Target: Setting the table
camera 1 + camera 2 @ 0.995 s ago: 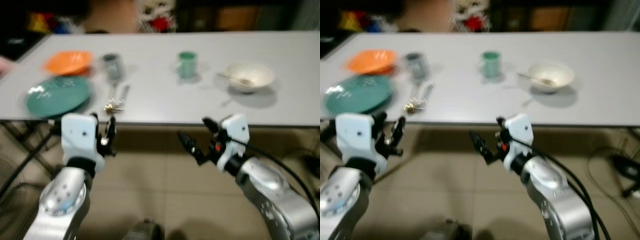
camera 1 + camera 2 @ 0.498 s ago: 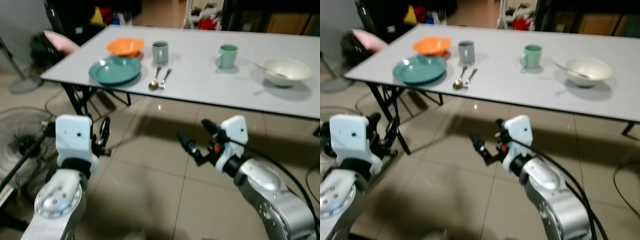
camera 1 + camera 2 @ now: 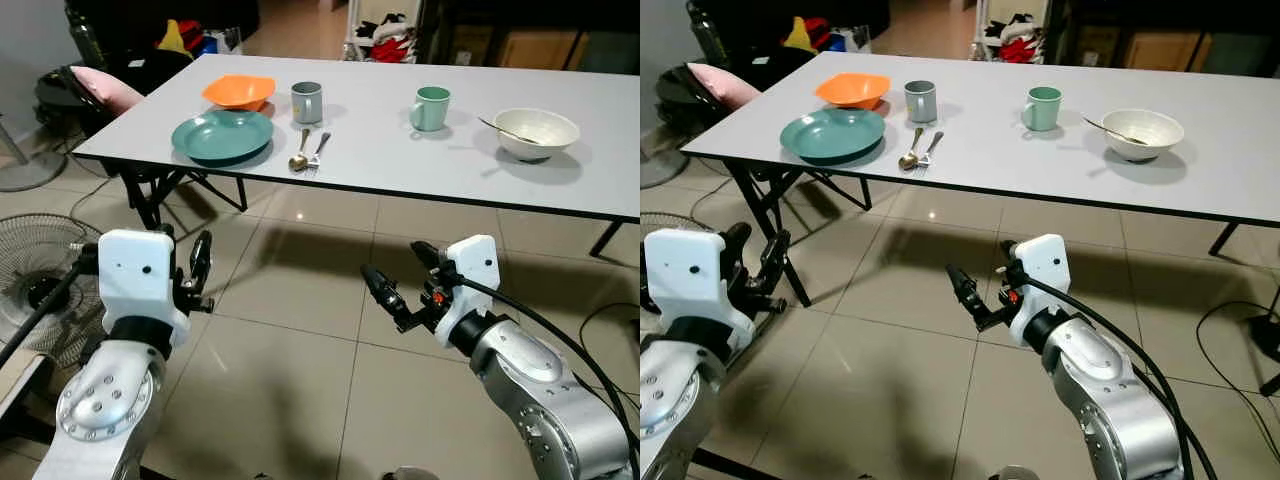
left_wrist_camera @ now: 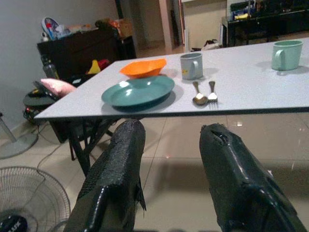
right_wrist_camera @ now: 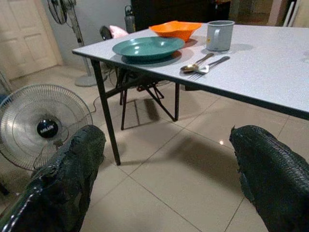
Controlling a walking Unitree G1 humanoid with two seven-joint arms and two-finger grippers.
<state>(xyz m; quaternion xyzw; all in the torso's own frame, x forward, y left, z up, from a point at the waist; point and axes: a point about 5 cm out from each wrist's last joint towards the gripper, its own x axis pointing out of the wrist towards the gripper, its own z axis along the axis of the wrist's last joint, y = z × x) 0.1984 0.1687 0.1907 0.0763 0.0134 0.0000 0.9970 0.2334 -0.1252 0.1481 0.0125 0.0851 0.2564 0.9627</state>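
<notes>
With both the left hand [image 3: 200, 268] and the right hand [image 3: 398, 283] released, empty and well short of the table [image 3: 620, 180], the teal plate [image 3: 221, 136] near its left end looks stiff, slick and breakable, best pinched at its rim.

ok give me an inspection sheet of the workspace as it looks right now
surface: grey folding table, standing ahead of the robot.
job's things: teal plate, orange bowl, grey mug, spoon and fork side by side, green mug, white bowl with a utensil in it.
clutter: nothing seen on the table.
grippers: left gripper and right gripper open, both short of the table.
cables: black cable on the floor.
surroundings: floor fan, tiled floor.
</notes>
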